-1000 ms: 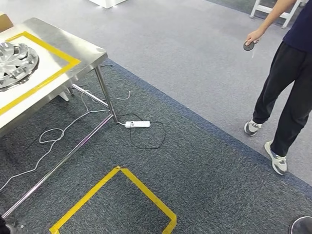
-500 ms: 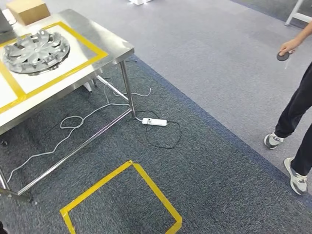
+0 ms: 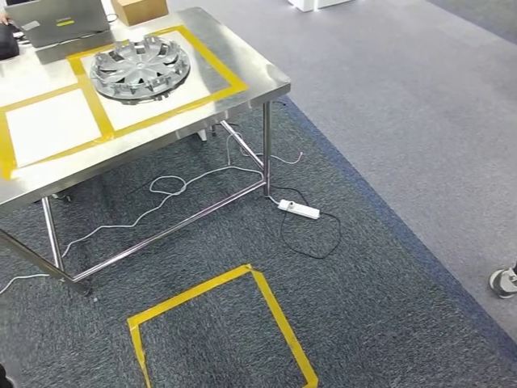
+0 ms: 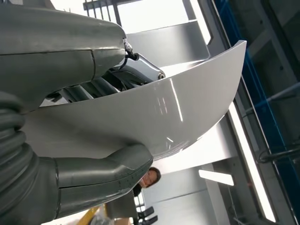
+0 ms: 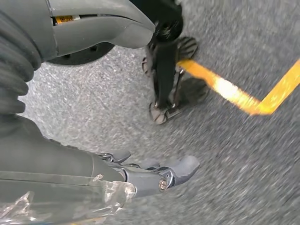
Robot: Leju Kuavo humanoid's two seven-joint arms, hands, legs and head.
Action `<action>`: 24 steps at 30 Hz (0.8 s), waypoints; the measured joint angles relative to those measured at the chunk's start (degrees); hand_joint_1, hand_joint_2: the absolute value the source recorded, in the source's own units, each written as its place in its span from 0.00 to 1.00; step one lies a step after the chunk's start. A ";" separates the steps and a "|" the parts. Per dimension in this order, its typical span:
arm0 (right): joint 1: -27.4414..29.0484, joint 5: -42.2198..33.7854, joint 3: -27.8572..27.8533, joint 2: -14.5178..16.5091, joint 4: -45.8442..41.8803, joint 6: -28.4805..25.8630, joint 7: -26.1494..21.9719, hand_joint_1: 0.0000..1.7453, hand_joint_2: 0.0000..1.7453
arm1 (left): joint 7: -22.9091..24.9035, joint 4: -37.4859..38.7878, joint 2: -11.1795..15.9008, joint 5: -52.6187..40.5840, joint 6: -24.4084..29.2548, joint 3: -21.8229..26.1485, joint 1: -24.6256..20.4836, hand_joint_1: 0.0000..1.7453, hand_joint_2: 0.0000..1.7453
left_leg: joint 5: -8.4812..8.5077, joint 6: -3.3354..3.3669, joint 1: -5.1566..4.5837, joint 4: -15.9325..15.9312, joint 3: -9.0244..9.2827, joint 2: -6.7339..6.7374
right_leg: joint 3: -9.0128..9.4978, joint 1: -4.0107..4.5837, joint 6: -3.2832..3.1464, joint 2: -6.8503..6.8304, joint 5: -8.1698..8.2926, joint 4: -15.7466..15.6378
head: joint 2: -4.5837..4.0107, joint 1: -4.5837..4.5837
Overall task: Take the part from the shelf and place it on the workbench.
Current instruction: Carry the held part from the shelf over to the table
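Observation:
In the left wrist view my left hand (image 4: 88, 112) grips a curved, glossy silver part (image 4: 169, 112) between its thumb (image 4: 106, 171) and its upper fingers (image 4: 141, 65). In the head view the steel workbench (image 3: 256, 81) stands ahead to the left, marked with yellow tape squares. A silver wheel cover (image 3: 140, 69) lies in its right square; the white square (image 3: 48, 125) beside it is bare. My right hand (image 5: 116, 103) hangs over the grey carpet with its fingers (image 5: 166, 176) apart and nothing in it.
A yellow tape square (image 3: 213, 331) marks the carpet in front of the workbench. White cables and a power strip (image 3: 299, 209) lie under and beside the table's right leg (image 3: 266, 149). A laptop (image 3: 58, 20) and a cardboard box (image 3: 139, 10) sit at the bench's far edge. A person's shoe (image 3: 505, 281) is at right.
The whole view has swung left: the workbench and wheel cover now sit further into the picture, and the person at right has almost left it.

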 joint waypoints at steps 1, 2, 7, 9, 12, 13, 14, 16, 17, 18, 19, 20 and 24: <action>-0.10 0.05 0.08 0.09 0.00 0.12 -0.01 0.00 1.00 | -0.03 0.00 -0.04 0.04 -0.04 0.05 0.08 1.00 1.00 | 0.18 -0.40 0.06 -0.03 -0.22 -0.59 | 0.18 0.09 -0.22 -0.21 -0.05 -0.20 | 0.00 -0.03; -0.20 0.09 0.16 0.21 -0.01 0.21 -0.02 0.00 1.00 | -0.06 -0.01 -0.09 0.08 -0.09 0.10 0.19 1.00 1.00 | 0.39 -0.76 0.21 -0.15 -0.40 -1.12 | 0.24 0.13 -0.59 -0.92 0.11 -0.21 | 0.00 -0.03; -0.06 0.06 0.32 0.61 0.00 0.43 -0.01 0.00 1.00 | -0.17 0.00 -0.29 0.11 -0.21 0.40 0.05 1.00 1.00 | -5.98 -1.93 0.04 10.66 -5.61 4.91 | 0.15 0.16 -2.10 -4.55 0.69 -0.70 | 0.00 -0.91; 0.11 0.01 0.34 0.62 0.01 0.58 0.12 0.00 1.00 | -0.17 0.00 -0.34 0.09 -0.19 0.45 0.09 1.00 1.00 | -7.66 -2.12 0.09 15.82 -7.86 5.51 | 0.02 0.27 -2.13 -6.16 0.66 -0.68 | 0.00 -0.95; -0.03 -0.05 0.39 0.75 0.01 0.94 0.32 0.00 1.00 | -0.17 0.00 -0.36 -0.03 -0.16 0.50 0.08 1.00 1.00 | -3.53 -1.91 0.02 9.13 -3.80 7.02 | 0.17 0.33 -1.94 -8.39 0.54 -0.67 | 0.00 -0.96; -0.06 -0.07 0.42 0.80 0.01 1.06 0.36 0.00 1.00 | -0.17 0.00 -0.35 -0.10 -0.16 0.49 -0.04 1.00 1.00 | -2.22 -1.78 -0.14 5.10 -1.58 8.44 | 0.27 0.51 -1.73 -9.02 0.38 -0.56 | 0.00 -1.01; -0.09 -0.12 0.47 0.84 0.01 1.21 0.39 0.00 1.00 | -0.17 0.00 -0.37 -0.18 -0.15 0.46 -0.20 1.00 1.00 | -1.38 -1.47 -0.27 2.07 0.05 9.48 | 0.36 0.70 -1.46 -9.67 0.22 -0.51 | 0.00 -0.96; -0.12 -0.19 0.58 0.87 0.01 1.52 0.44 0.00 1.00 | -0.17 0.00 -0.37 -0.36 -0.09 0.41 -0.45 1.00 1.00 | -1.25 -0.80 -0.52 -0.07 0.93 9.84 | 0.60 1.03 -0.91 -10.89 -0.02 -0.54 | 0.00 -0.88; -0.23 -0.20 0.63 0.90 0.00 1.68 0.44 0.00 1.00 | -0.17 0.00 -0.37 -0.44 -0.05 0.42 -0.46 1.00 1.00 | -1.14 -0.35 -0.47 -0.05 0.80 9.00 | 0.81 1.03 -0.65 -11.55 -0.09 -0.68 | 0.00 -0.81; -0.36 -0.19 0.67 0.94 -0.01 1.80 0.42 0.00 1.00 | -0.17 0.00 -0.36 -0.51 0.00 0.43 -0.43 1.00 1.00 | -1.04 -0.03 -0.36 -0.15 0.78 8.35 | 0.88 0.96 -0.29 -11.25 -0.32 -0.55 | 0.00 -0.79; -0.46 -0.18 0.71 1.00 -0.02 1.88 0.40 0.00 1.00 | -0.15 0.00 -0.36 -0.56 0.04 0.45 -0.45 1.00 1.00 | -0.93 0.32 -0.21 -0.24 0.78 7.70 | 0.61 0.86 0.08 -10.09 -1.04 0.31 | 0.00 -0.69; -0.54 -0.17 0.75 1.06 -0.03 1.97 0.37 0.00 1.00 | -0.14 0.00 -0.36 -0.60 0.07 0.45 -0.47 1.00 1.00 | -0.79 0.64 -0.02 -0.34 0.80 7.11 | -0.26 0.75 0.41 -8.44 -2.32 2.32 | 0.00 -0.57; -0.29 -0.16 0.82 1.14 -0.03 2.13 0.39 0.00 1.00 | -0.10 0.02 -0.39 -0.68 0.07 0.43 -0.50 1.00 1.00 | -0.56 1.18 0.06 -0.31 0.54 4.51 | -6.79 0.55 0.70 -4.77 -7.92 15.70 | 0.00 -0.31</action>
